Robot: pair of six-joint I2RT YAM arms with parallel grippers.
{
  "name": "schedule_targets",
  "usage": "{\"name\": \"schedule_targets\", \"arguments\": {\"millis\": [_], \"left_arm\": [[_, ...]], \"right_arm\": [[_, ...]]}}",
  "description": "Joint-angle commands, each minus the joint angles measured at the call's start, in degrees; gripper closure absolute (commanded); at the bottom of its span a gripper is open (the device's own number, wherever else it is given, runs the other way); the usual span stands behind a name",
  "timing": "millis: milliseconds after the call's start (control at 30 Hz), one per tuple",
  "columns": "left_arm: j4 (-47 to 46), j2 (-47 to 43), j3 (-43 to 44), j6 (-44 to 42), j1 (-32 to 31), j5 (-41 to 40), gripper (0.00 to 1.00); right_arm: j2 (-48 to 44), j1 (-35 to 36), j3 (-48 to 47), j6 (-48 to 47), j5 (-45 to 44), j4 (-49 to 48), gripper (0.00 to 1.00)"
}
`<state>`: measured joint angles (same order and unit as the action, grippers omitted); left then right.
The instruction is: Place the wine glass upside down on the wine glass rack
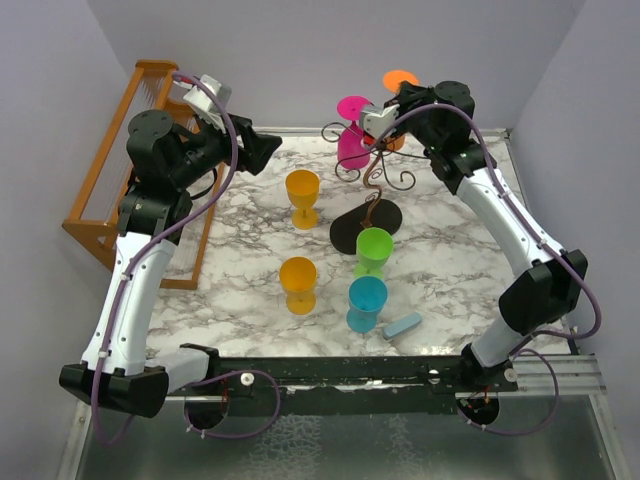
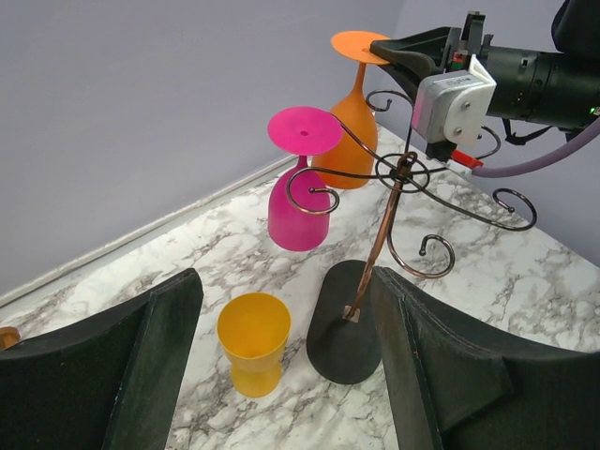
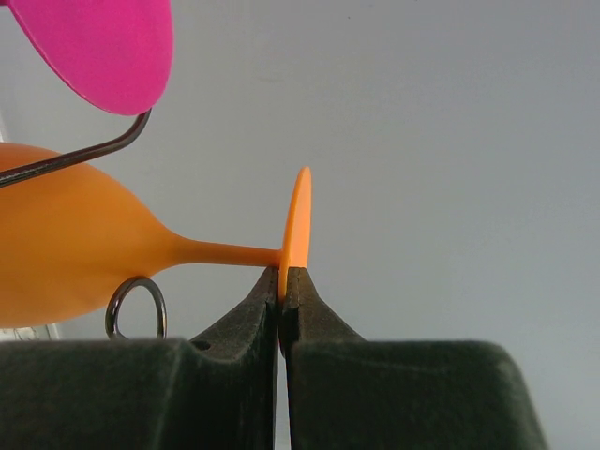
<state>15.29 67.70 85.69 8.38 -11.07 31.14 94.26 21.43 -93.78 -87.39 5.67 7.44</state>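
The right fingers (image 3: 248, 323) pinched the foot of an upside-down orange wine glass (image 3: 75, 248), its bowl reaching away to their left among the curled arms of the wire rack (image 2: 342, 328). Whether the stem sat in a hook was unclear, so letting go should wait for that. The left fingers (image 2: 112, 375) hung spread, empty.

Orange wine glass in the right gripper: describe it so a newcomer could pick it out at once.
Find the dark wire wine glass rack at the far side of the marble table. Two glasses are upside down among its arms; the orange wine glass is the one behind the pink glass. Only its flat foot is pinched by the right gripper.
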Motion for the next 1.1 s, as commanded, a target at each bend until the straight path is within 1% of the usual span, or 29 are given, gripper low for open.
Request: {"name": "schedule_targets", "arguments": {"millis": [0, 533, 833, 1067], "left_arm": [[-0.76, -1.17, -0.26, -0.7, 0.35, -0.81, 0.25], [-1.19, -1.16, -0.61, -0.74, 0.44, -0.81, 0.25], [-1.43, -1.08, -0.79, -0.78, 0.51, -0.71, 0.25], [-1.51, -1.04, -0.87, -0.75, 0.52, -0.63, 0.25]], "right_arm": [[-2.59, 0.28, -2.12, -1.83, 2.8, 4.44, 0.99], [-4.96, 0.28, -3.45, -1.29, 6.18, 12.06, 0.99], [-6.59, 0.28, -1.4, -1.24, 5.73, 12.55, 0.99], [-7.87, 0.26, 0.64, -1.1, 2.33, 10.76, 0.99]]}}
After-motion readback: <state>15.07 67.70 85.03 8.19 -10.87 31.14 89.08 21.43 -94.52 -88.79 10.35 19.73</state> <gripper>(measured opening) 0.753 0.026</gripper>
